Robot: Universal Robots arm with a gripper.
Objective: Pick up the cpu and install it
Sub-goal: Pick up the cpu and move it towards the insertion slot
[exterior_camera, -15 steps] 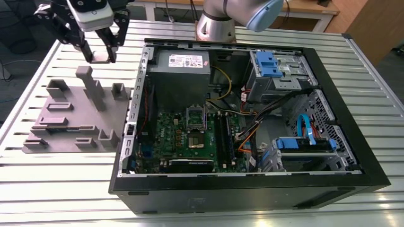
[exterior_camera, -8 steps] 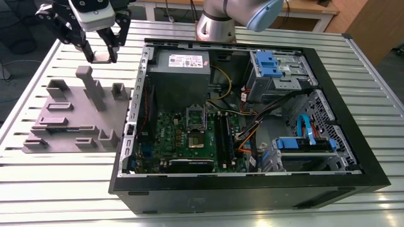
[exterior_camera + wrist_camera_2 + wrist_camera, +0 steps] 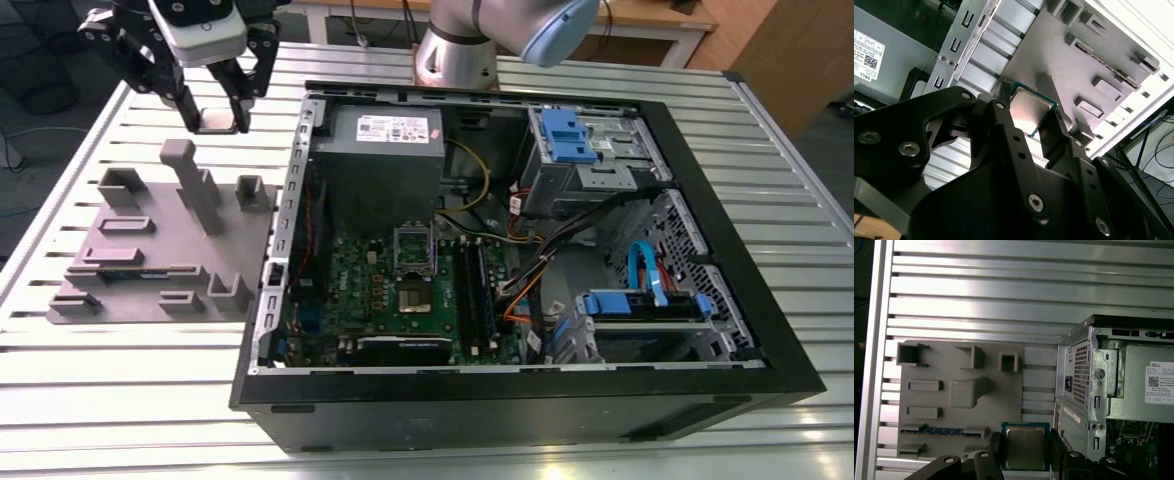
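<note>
The tool (image 3: 220, 122) hung in the upper left of the exterior view, its fingers closed on the cpu (image 3: 1025, 447) above the slatted metal tabletop (image 3: 120, 390), near the grey fixture (image 3: 160, 250) and the open case (image 3: 534, 400). Wooden furniture (image 3: 781, 50) stood behind, at upper right.

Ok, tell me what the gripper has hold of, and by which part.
The gripper holds the cpu, pinched by two opposite side edges between its fingers, with the metal top left uncovered.
</note>
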